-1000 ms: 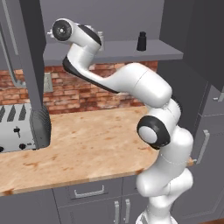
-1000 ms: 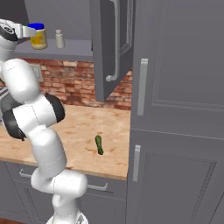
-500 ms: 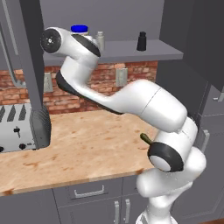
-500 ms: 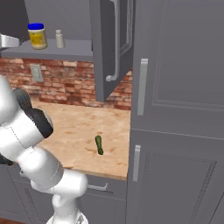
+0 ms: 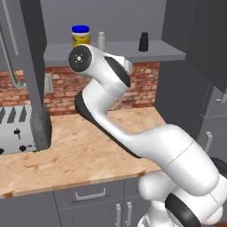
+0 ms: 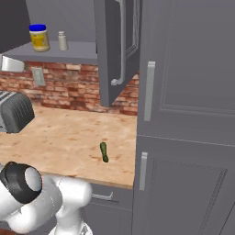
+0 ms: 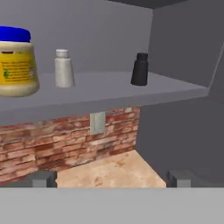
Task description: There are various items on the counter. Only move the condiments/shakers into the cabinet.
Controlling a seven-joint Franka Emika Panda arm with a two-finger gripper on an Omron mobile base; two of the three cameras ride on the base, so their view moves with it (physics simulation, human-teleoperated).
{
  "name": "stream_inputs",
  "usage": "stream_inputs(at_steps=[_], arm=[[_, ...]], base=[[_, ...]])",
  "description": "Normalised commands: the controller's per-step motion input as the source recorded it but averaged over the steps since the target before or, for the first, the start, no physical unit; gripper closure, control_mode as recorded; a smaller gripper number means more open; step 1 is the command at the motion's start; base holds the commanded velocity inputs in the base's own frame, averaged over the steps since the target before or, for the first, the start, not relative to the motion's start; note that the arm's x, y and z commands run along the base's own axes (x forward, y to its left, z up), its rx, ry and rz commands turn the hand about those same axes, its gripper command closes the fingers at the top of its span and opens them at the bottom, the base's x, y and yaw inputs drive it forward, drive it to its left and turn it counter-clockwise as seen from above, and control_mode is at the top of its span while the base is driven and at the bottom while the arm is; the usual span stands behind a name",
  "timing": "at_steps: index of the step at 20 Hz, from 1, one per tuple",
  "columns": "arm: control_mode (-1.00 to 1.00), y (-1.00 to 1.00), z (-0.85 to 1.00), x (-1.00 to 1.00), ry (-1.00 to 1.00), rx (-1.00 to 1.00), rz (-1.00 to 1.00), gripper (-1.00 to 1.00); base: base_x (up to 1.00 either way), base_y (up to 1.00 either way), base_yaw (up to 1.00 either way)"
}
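We see all three condiment containers standing upright on the cabinet shelf [image 7: 109, 94]. The yellow-labelled jar with blue lid [image 7: 15, 61] is at the left, the light-grey shaker bottle [image 7: 64, 68] just beside it, and the black tapered shaker [image 7: 140, 69] well apart toward the shelf's right end — none of them touching each other. From the left base view the same row reads jar [image 5: 80, 36], grey bottle [image 5: 101, 41], black shaker [image 5: 143, 41].

The gripper [image 7: 111, 178] is spread wide, its two dark finger tips [image 7: 43, 178] far apart at the bottom of the hand view, with nothing between them. It faces the shelf from a little way back and touches no container.

On the wood-grain counter [image 6: 64, 142] we spot the thin green curved vegetable [image 6: 104, 152], lying alone near the front edge, close to the tall grey cabinet panel [image 6: 183, 114]. The silver toaster [image 5: 22, 131] sits at the counter's left end against the brick backsplash [image 5: 62, 88]. Two cabinet doors hang open — swung out over the counter. A wall outlet [image 7: 97, 123] shows on the brick under the shelf.
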Motion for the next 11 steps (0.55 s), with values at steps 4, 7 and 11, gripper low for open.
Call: stream_inputs(at_steps=[4, 7, 11], arm=[[-1.0, -1.0, -0.59, -1.0, 0.14, 0.08, -0.11, -1.0], [-1.0, -1.0, -0.63, -1.0, 0.14, 0.08, -0.12, -1.0], [-1.0, -0.92, -0.7, -1.0, 0.2, 0.11, -0.25, -1.0]], base=[[0.0, 0.0, 0.0], [0.0, 0.0, 0.0], [0.0, 0.0, 0.0]])
